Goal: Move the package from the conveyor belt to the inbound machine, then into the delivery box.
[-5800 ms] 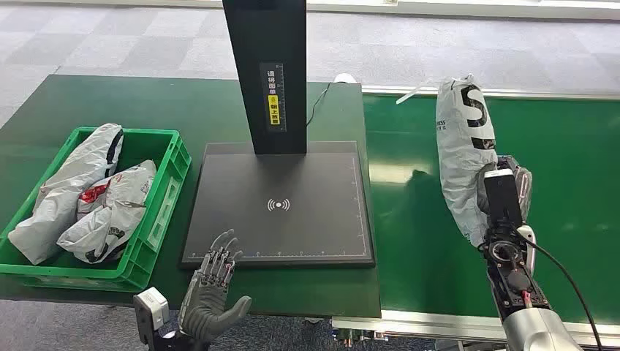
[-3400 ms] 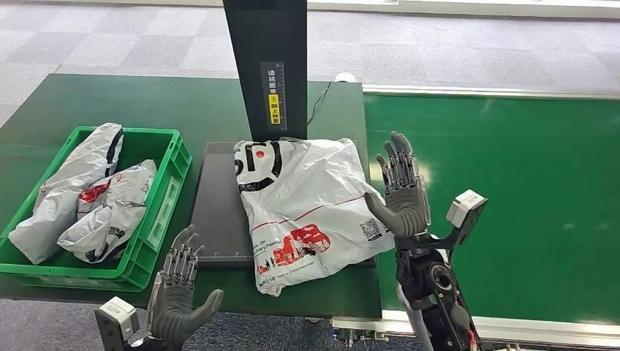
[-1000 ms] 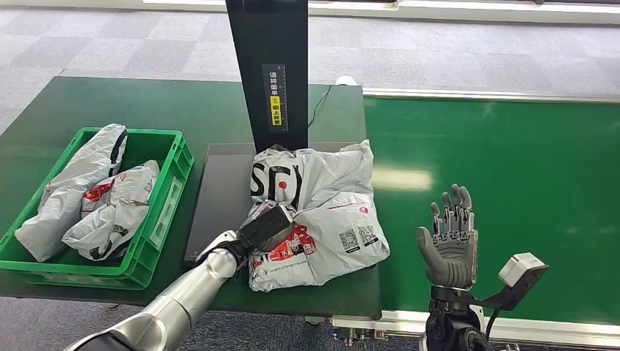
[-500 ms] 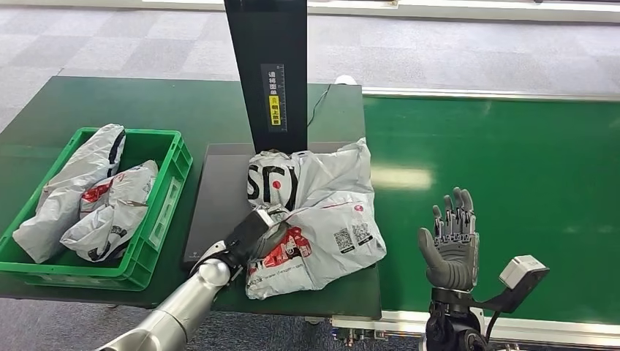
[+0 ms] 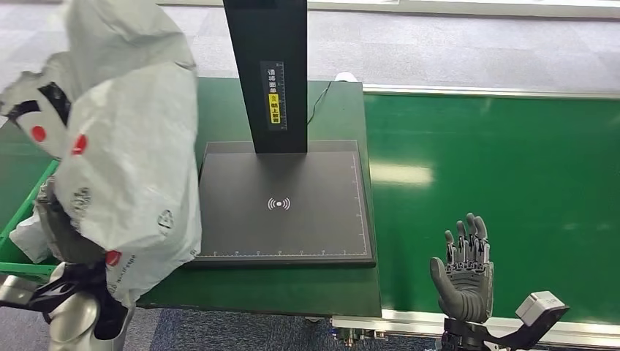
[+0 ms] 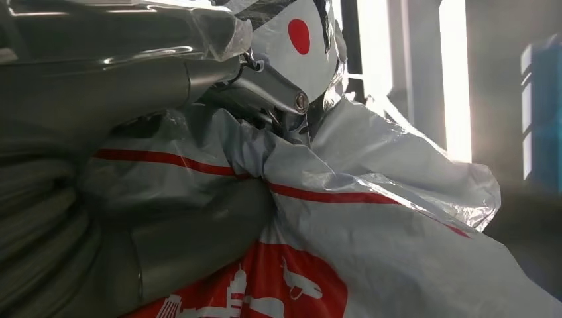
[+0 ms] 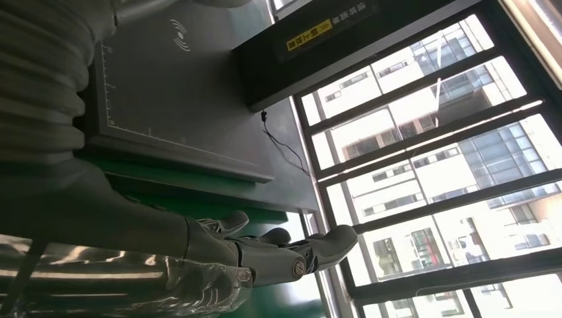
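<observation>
The package (image 5: 128,146), a grey-white plastic mail bag with red and black print, hangs high at the left in the head view. My left hand (image 5: 67,232) grips it from below, and the bag drapes over the hand. In the left wrist view the thumb and fingers (image 6: 265,89) clamp a fold of the package (image 6: 397,252). The inbound machine's black plate (image 5: 281,201) is bare, with its black post (image 5: 267,73) behind. My right hand (image 5: 464,270) stands open, palm up, over the near edge of the conveyor belt (image 5: 512,161), holding nothing.
The green delivery box (image 5: 22,268) sits left of the machine, mostly hidden behind the raised package; a bit of a bag inside shows. The right wrist view has my open right hand (image 7: 265,255) with the plate (image 7: 172,99) beyond. A cable runs behind the post.
My left hand has lifted the package off the machine's plate and swung it up and left, over the green box. The plate is now bare. My right hand moved sideways.
</observation>
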`<action>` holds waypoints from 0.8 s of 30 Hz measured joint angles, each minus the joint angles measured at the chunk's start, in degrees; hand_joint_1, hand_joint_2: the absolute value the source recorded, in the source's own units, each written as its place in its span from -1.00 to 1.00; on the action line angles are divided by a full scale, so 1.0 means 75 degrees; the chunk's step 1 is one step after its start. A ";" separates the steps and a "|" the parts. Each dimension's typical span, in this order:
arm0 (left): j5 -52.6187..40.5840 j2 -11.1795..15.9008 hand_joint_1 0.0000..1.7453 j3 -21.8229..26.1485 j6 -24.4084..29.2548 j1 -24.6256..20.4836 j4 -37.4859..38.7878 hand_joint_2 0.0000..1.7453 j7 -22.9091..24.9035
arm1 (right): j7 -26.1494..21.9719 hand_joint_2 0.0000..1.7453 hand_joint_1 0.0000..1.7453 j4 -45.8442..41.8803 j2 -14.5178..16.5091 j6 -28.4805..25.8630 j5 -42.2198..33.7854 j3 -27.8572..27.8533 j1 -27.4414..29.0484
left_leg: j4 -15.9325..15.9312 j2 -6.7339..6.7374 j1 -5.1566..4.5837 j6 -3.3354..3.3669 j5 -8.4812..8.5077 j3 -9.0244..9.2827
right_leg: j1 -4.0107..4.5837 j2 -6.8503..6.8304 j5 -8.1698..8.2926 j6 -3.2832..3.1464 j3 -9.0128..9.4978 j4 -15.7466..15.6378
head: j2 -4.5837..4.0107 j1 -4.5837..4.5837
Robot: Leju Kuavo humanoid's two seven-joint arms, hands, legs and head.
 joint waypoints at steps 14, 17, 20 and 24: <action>0.0222 0.0439 1.00 0.1457 0.0543 -0.0267 -0.1142 1.00 0.0176 | -0.0041 1.00 -1.00 -0.0002 0.0047 0.0106 -0.0039 -0.0099 0.0022 | 0.0000 0.0005 0.0000 -0.0001 0.0003 0.0012 | 0.0001 0.0001 0.0002 -0.0001 0.0009 0.0002 | 0.0000 0.0000; 0.0221 0.0465 1.00 0.1500 0.0560 -0.0276 -0.1171 1.00 0.0177 | -0.0042 1.00 -1.00 -0.0002 0.0051 0.0124 -0.0039 -0.0101 0.0022 | 0.0000 0.0004 0.0000 0.0000 0.0003 0.0011 | 0.0000 0.0001 0.0002 -0.0001 0.0009 0.0002 | 0.0000 0.0000; 0.0221 0.0473 1.00 0.1533 0.0561 -0.0276 -0.1180 1.00 0.0177 | -0.0042 1.00 -1.00 -0.0002 0.0055 0.0130 -0.0039 -0.0103 0.0022 | 0.0000 0.0005 -0.0001 0.0000 0.0003 0.0012 | -0.0001 0.0001 0.0002 0.0000 0.0009 0.0001 | 0.0000 0.0000; 0.0221 0.0487 1.00 0.1562 0.0561 -0.0277 -0.1181 1.00 0.0177 | -0.0042 1.00 -1.00 -0.0002 0.0056 0.0131 -0.0039 -0.0106 0.0022 | 0.0000 0.0004 0.0000 0.0000 0.0003 0.0012 | 0.0000 0.0001 0.0002 0.0000 0.0009 0.0001 | 0.0000 0.0000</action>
